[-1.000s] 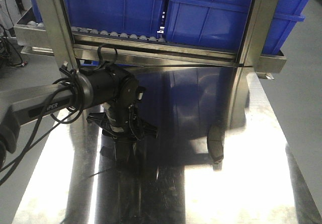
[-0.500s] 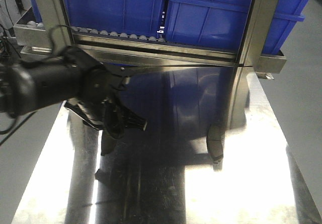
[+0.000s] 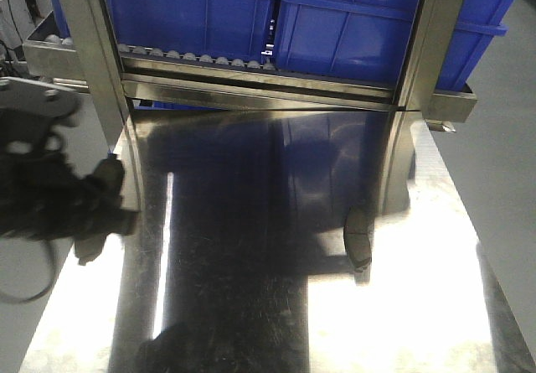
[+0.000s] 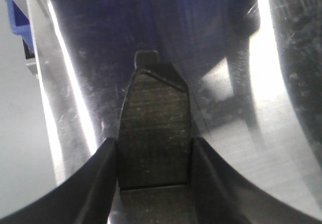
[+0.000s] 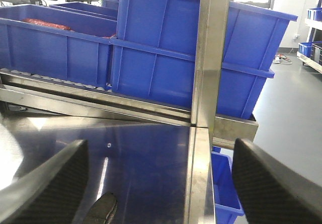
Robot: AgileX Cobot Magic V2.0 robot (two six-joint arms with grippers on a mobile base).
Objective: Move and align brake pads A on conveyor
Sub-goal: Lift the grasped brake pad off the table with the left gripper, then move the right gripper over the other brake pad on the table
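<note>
Your left jaws pinch brake pad (image 4: 153, 118), frame left; right jaws spread wide; second pad (image 3: 358, 240) lies on steel surface (image 3: 402, 323), right of centre.

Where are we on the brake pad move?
Done: nothing I can confirm; the conveyor is in view. In hand: the left gripper is shut on one brake pad, above the steel table. Left: a second brake pad lies on that table, the right gripper is open and empty, and placing and aligning remain.
</note>
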